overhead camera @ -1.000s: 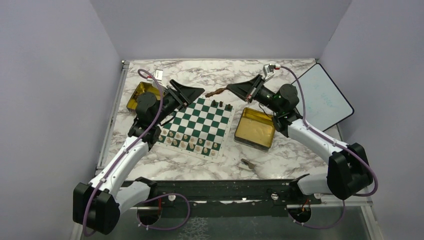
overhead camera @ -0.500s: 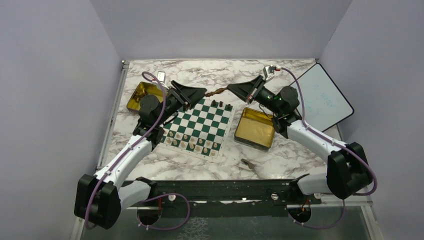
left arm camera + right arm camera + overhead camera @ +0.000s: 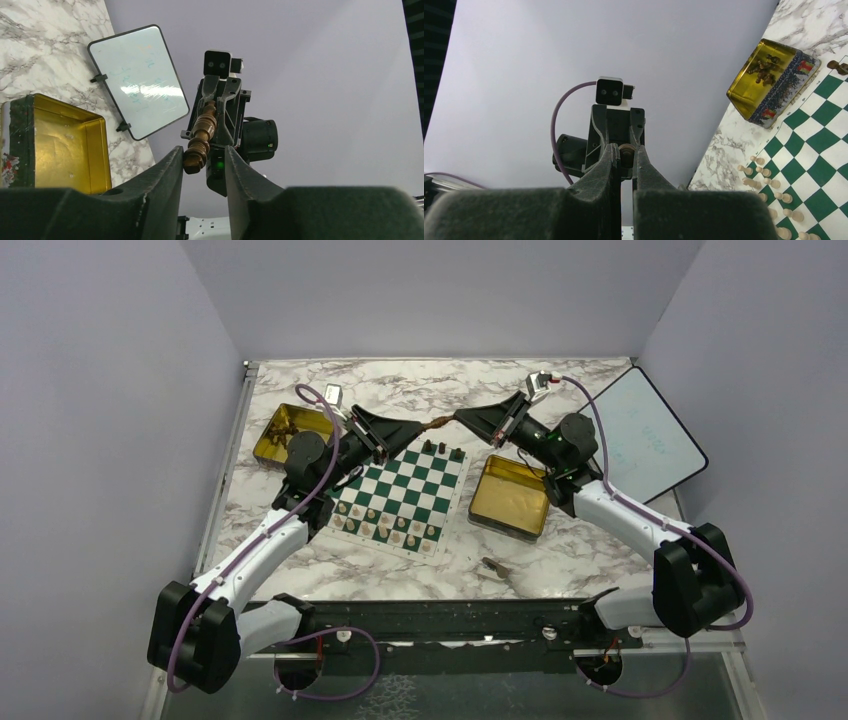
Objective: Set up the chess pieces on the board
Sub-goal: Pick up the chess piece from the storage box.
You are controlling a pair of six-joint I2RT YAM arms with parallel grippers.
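Gripping 2 dark brown pieces, stuck end to end, tight in the right gripper (image 3: 462,417), up in the air. Lying level, long axis running straight out from that grip toward the left gripper (image 3: 410,428). Straddling the free end with the left jaws, apart, a gap showing on 1 side, so not clamped yet. Looks like pulling the two apart. Needs a square pinch across that axis before pulling them apart. Then down and back toward the base for the board (image 3: 402,485), pale pieces (image 3: 385,530) along its near rows.
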